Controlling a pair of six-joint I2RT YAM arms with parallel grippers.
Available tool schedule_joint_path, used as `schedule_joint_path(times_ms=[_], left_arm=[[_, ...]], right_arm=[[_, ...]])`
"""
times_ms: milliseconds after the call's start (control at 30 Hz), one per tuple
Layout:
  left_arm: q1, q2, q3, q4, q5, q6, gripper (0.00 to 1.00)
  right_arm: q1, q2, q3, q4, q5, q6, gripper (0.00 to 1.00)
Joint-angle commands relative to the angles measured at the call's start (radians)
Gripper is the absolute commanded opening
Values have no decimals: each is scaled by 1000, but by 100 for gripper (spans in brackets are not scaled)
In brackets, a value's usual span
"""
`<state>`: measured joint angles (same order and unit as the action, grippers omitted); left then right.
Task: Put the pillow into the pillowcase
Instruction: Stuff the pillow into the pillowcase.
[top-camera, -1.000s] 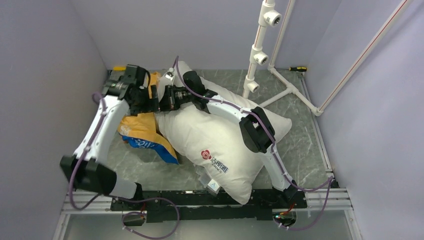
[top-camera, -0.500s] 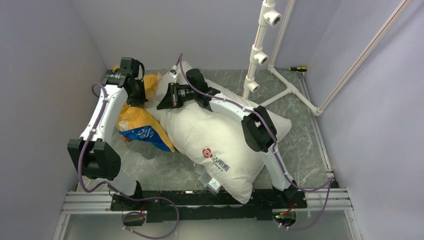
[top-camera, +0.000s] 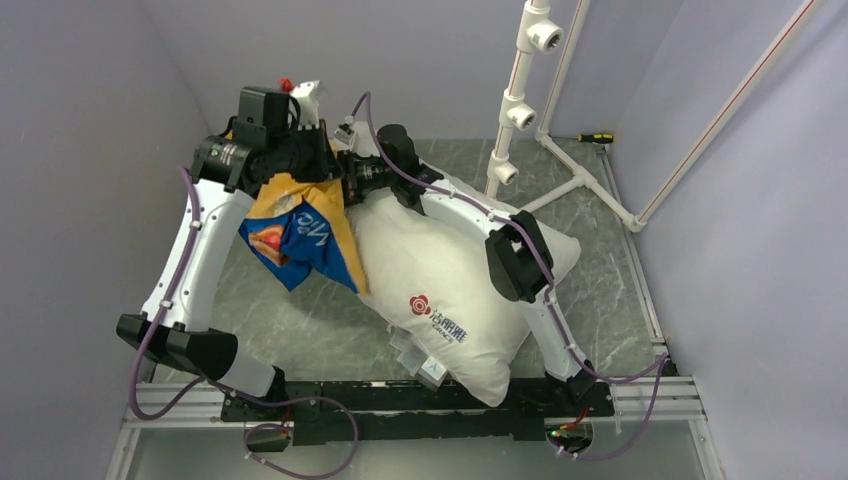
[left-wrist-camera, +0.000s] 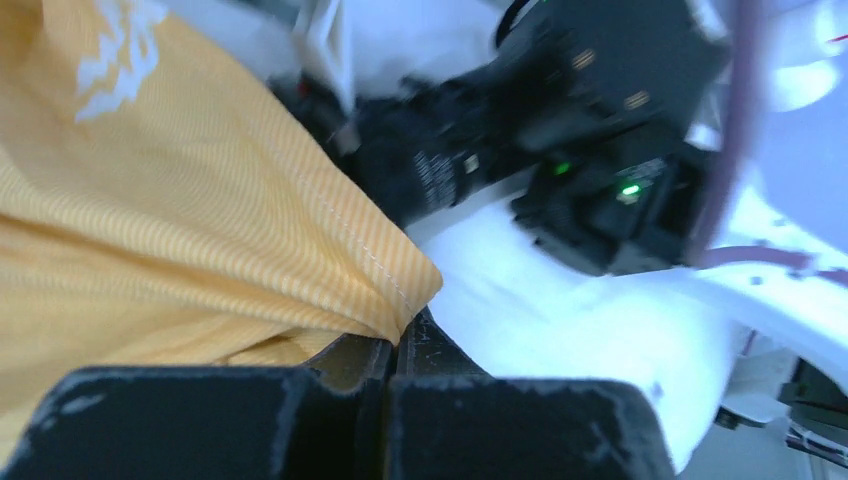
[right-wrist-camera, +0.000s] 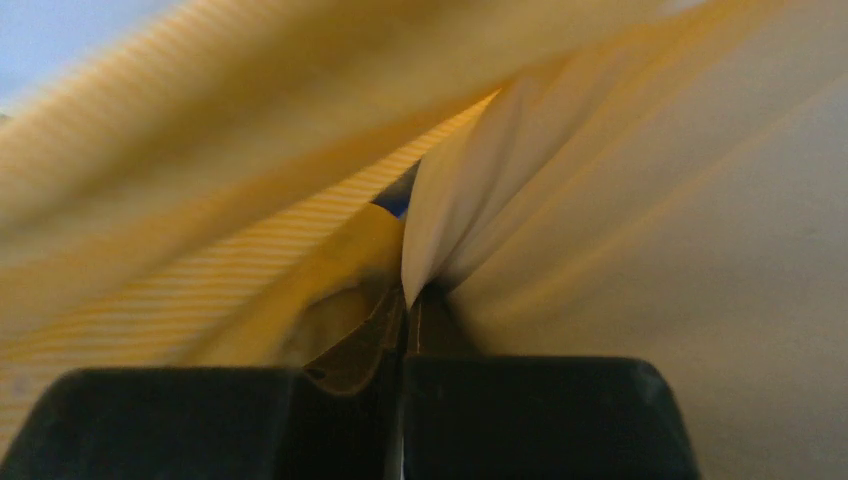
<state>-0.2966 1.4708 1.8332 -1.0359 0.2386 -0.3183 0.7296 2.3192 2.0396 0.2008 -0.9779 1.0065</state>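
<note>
Orange pillowcase (top-camera: 300, 225) hem is pinched by the closed left end effector (left-wrist-camera: 395, 345) and the white pillow by the right end effector (right-wrist-camera: 408, 300); pulling them apart would draw the case away from the pillow (top-camera: 440, 270).

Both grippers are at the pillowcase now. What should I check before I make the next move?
1. Hold of the left gripper on the pillowcase: ok, shut on its orange edge.
2. Hold of the right gripper: ok, shut on white fabric of the pillow.
3. Right jaws free of cloth from the case: cannot tell; orange fabric also meets them.
4. Case mouth spread open: not ok; the grippers sit close together and the case hangs bunched.
5. Pillow inside the case: not ok; nearly all of it lies bare on the table.
</note>
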Motion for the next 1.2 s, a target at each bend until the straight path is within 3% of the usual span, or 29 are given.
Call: schedule_joint_path(times_ms=[0,133,200,233,333,367,400,467,600,733,900,1067,1167], left_arm=[[-16,26,115,100,212,2,0],[-41,8,52,79,246,10,0],[-48,-16,-9,25,178,33,0],[-50,-28,-26,-11,119,52,7],[-50,-63,-36,-120,-154,64,61],[-49,-76,-31,-141,-244,49,74],[-49,-83,-26,-153,-330,30,84],[-45,-84,-16,-155,-491,8,94],[10,3,58,-168,-589,-42,96],[138,123,99,-153,-493,-90,94],[271,194,13,-3,-301,-117,92],[284,269,-39,102,-148,-79,89],[284,275,-79,171,-113,-85,82]], right_arm=[[26,-42,-49,143,-59,14,0],[49,27,-41,54,-88,-27,0],[51,45,-52,57,-117,-3,0],[51,39,-67,42,-122,-11,0],[51,12,-116,-38,-145,-61,0],[52,0,-141,-48,-156,-73,0],[54,-14,-176,-44,-163,-76,0],[61,-39,-241,-38,-167,-77,0],[79,-50,-290,-44,-187,-79,0],[96,-49,-276,-110,-184,-124,0],[119,-46,-262,-142,-194,-137,0],[135,-43,-187,-352,-161,-275,0],[136,-42,-160,-424,-146,-323,1]])
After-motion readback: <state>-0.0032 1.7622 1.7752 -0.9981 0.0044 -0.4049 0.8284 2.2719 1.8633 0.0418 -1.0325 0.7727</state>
